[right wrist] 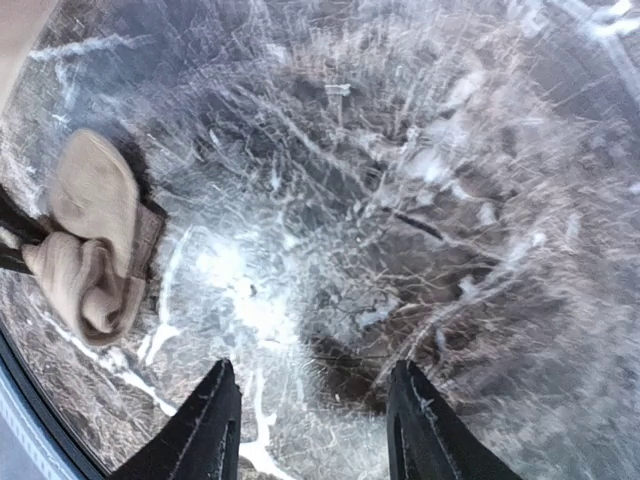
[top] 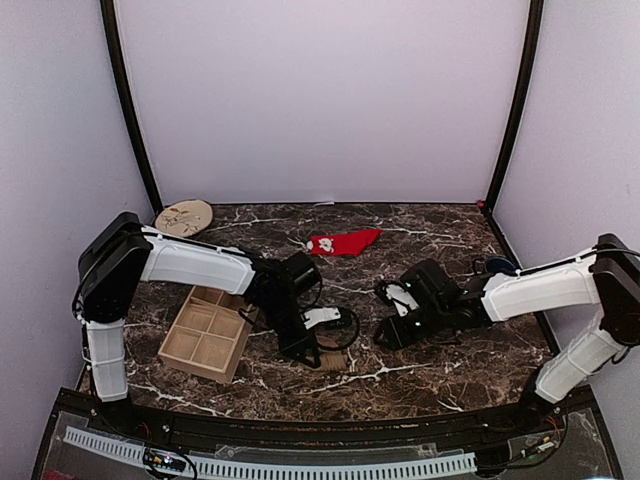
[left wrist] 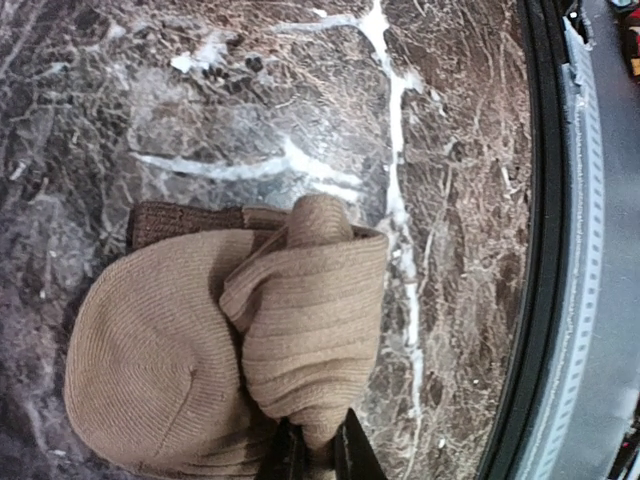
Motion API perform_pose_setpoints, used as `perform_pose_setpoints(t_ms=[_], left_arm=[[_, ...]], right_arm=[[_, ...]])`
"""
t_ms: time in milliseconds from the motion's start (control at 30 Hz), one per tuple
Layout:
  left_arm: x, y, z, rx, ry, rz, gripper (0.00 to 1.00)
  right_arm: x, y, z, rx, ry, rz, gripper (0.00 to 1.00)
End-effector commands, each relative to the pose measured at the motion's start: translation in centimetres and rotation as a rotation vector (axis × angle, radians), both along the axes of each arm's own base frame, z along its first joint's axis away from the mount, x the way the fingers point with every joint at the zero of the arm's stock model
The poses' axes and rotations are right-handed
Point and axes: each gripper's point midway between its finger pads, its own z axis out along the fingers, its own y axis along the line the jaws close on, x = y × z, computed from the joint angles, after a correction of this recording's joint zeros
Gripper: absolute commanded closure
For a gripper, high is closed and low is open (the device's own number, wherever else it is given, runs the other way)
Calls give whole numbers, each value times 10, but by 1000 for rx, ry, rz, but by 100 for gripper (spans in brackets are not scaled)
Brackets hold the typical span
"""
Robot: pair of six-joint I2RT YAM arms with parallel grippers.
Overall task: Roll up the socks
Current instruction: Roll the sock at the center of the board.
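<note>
The tan sock (left wrist: 200, 340) lies bunched and partly rolled on the dark marble table, with a ribbed fold doubled over its rounded end. My left gripper (left wrist: 318, 452) is shut on the lower tip of that fold. From above, only a bit of the tan sock (top: 332, 358) shows beside the left gripper (top: 310, 352). The red sock (top: 343, 242) lies flat farther back, with a small white patch. My right gripper (right wrist: 315, 405) hangs open over bare marble, right of the tan sock (right wrist: 95, 240). In the top view the right gripper (top: 384, 316) is apart from both socks.
A wooden compartment tray (top: 205, 336) sits left of the left gripper. A round pale disc (top: 184, 217) lies at the back left corner. A dark blue object (top: 497, 266) rests behind the right arm. The table's black front rim (left wrist: 545, 250) runs close to the tan sock.
</note>
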Motion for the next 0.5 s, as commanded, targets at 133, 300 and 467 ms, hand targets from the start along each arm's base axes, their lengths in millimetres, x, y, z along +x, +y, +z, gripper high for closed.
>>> perform_pose_setpoints(t_ms=[133,300,467], left_arm=[[-20,18,1,29,245,19,95],[-19,20,2,4,326,32,96],[-15,17,4,-24,361,40,96]], right_arm=[[-14,22,37,45,-240,98,53],[-41,41,47,10,-373,223,53],[-65,59,52,-18,-477,340,52]])
